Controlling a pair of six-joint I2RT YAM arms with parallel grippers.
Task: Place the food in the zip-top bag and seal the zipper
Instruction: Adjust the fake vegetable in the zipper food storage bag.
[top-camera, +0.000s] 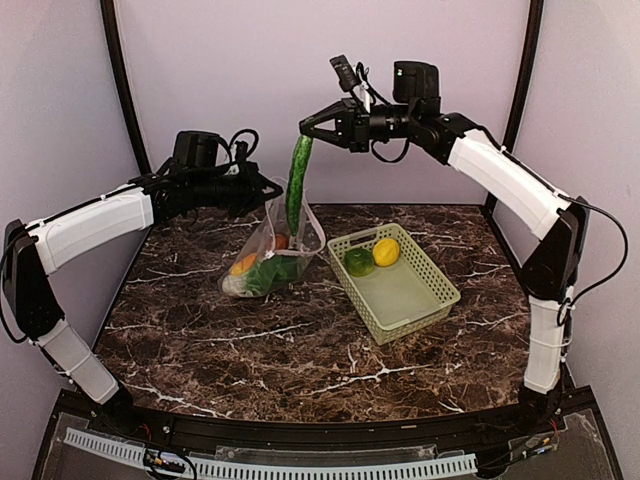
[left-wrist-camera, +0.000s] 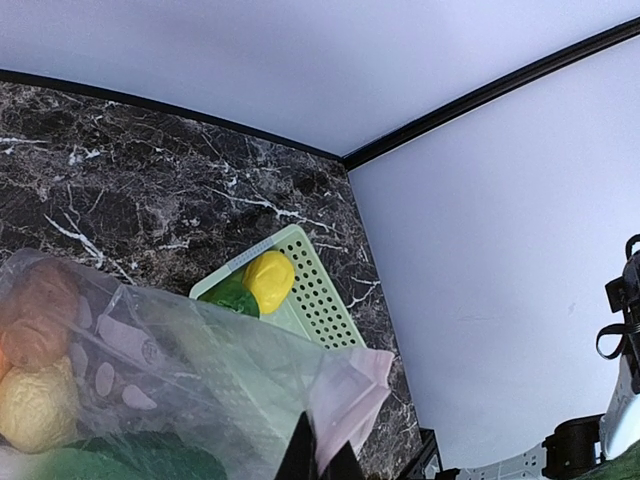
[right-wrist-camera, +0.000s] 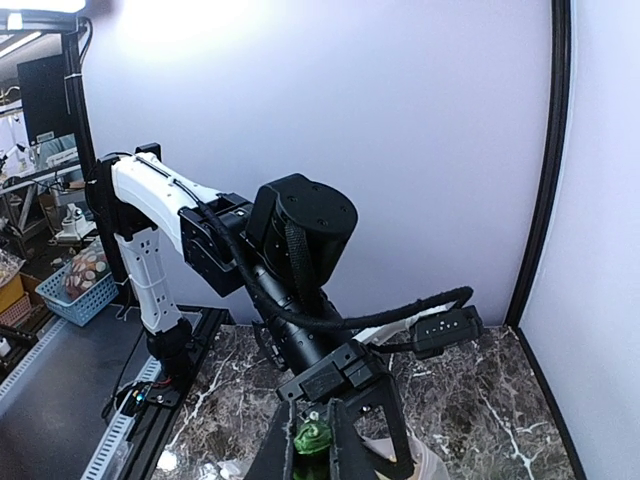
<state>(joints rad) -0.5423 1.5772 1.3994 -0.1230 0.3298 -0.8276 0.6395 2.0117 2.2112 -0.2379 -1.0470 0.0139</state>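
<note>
- Left gripper (top-camera: 268, 192): jaws pinched together on the pink zipper (left-wrist-camera: 350, 392) edge of the zip-top bag (top-camera: 268, 255), which stands open at table centre.
- Right gripper (top-camera: 305, 128): jaws clamped on the top of a long green cucumber (top-camera: 297, 180), which hangs with its lower end at the bag's mouth.
- Basket (top-camera: 440, 290), at the bag's 3 o'clock, holds a lemon (top-camera: 385, 251) and a green pepper (top-camera: 358, 262).

Cucumber (top-camera: 298, 185) in zip-top bag (top-camera: 257, 243) mouth; basket (top-camera: 405, 292) just right; open tabletop (top-camera: 300, 362) in front
</note>
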